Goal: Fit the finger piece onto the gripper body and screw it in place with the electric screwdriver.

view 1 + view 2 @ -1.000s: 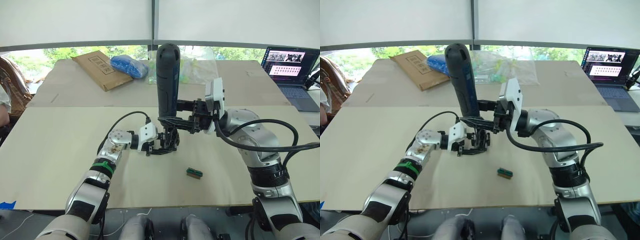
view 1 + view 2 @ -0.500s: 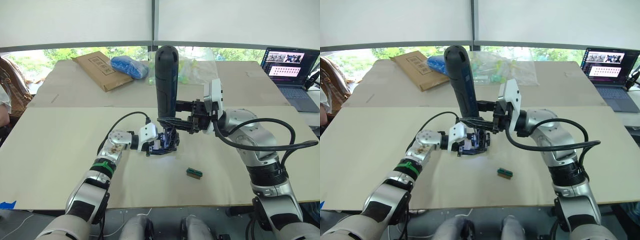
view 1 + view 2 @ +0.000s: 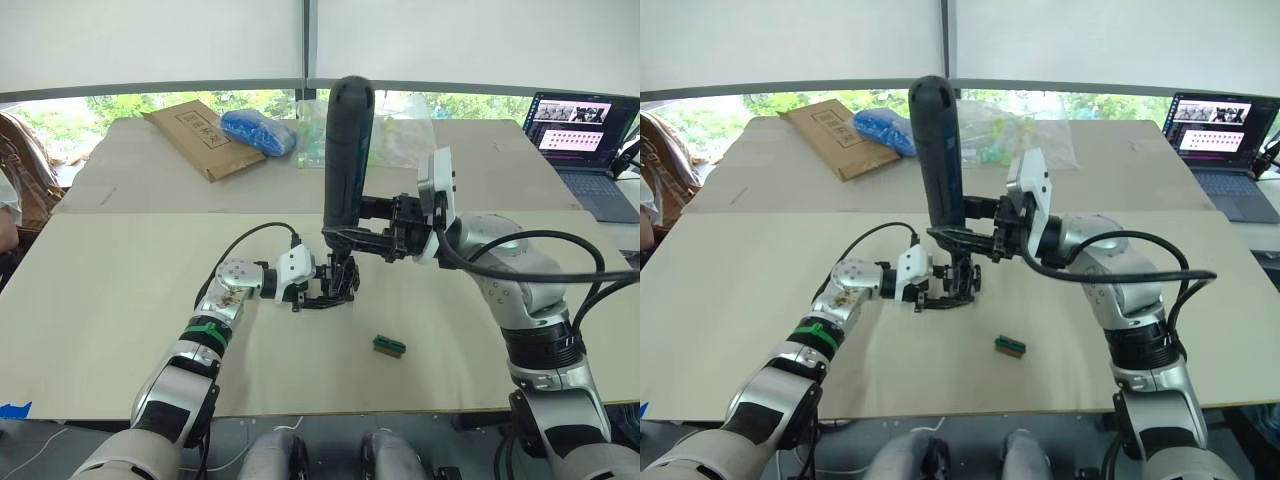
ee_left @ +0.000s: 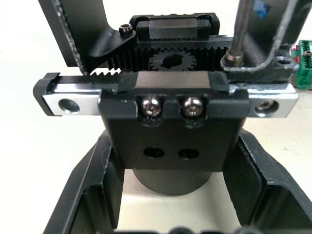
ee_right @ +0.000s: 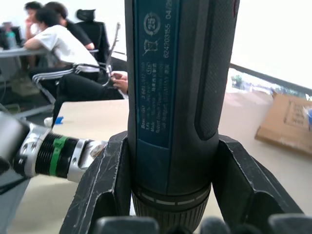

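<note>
Screwing step in hand. Gripper body [image 3: 335, 285], mid-desk, is clamped by left gripper [image 3: 322, 290]; electric screwdriver [image 3: 345, 150] is clenched upright by right gripper [image 3: 345, 240]. Next, releasing the gripper body and lifting the screwdriver away are called for.

table [image 3: 100, 300] pale wood | near edge: green-and-brown block [image 3: 389, 346] | far end: cardboard envelope [image 3: 202, 137], blue bundle [image 3: 259, 131], clear plastic bag [image 3: 400, 135], laptop [image 3: 585, 140]
</note>
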`<control>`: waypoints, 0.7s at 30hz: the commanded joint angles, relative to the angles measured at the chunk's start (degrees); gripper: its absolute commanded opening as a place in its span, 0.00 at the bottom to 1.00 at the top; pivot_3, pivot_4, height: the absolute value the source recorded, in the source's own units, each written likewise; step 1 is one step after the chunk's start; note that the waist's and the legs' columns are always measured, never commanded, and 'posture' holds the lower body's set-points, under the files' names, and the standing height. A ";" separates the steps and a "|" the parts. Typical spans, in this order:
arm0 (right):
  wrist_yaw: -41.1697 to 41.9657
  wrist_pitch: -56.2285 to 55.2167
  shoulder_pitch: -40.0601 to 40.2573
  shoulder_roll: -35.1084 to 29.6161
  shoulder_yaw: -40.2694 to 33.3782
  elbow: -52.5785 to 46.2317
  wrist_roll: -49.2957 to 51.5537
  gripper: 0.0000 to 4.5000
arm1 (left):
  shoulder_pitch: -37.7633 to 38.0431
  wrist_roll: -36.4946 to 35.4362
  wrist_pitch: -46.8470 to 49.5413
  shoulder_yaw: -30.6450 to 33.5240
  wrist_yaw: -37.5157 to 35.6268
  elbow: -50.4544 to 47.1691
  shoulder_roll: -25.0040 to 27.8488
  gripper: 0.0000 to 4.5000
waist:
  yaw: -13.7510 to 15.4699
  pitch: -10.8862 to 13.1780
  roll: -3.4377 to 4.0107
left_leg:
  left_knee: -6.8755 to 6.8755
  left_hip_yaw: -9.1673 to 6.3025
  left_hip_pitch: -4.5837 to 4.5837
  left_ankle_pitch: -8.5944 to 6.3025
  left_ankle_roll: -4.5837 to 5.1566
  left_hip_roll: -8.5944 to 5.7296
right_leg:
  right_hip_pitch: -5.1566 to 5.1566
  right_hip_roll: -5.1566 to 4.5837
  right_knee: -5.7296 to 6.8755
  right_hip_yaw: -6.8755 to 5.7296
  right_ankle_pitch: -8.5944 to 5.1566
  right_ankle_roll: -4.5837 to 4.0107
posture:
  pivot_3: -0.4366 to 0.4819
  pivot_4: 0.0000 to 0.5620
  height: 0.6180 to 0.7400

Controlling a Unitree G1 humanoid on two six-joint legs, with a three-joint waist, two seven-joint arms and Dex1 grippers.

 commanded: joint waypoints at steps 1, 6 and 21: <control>-1.67 1.50 -4.85 0.18 -7.19 -6.97 8.29 0.43 | -1.00 0.37 -1.18 0.42 0.15 0.62 0.22 0.51 | 0.10 0.03 0.00 | 0.00 -0.01 -0.02 0.00 0.00 0.00 | 0.00 0.00 0.00 -0.03 0.00 0.00 | 0.48 0.27 0.93; -4.78 9.21 -4.82 -1.10 -11.72 -12.00 20.40 0.43 | -1.32 1.31 0.52 0.09 0.77 1.23 0.50 0.51 | 0.06 0.03 0.00 | -0.05 -0.03 -0.04 0.00 0.01 -0.01 | 0.14 0.06 0.00 -0.12 0.02 0.03 | 0.48 0.27 0.93; -6.19 10.76 27.83 -13.89 -24.07 -31.57 25.50 0.43 | 14.46 -11.48 21.64 -0.15 -16.50 -35.99 15.36 1.00 | 0.18 0.07 -0.01 | -0.11 -0.11 -0.06 -0.02 0.02 0.01 | 0.09 0.02 -0.22 -0.07 0.02 0.02 | 0.48 0.27 0.93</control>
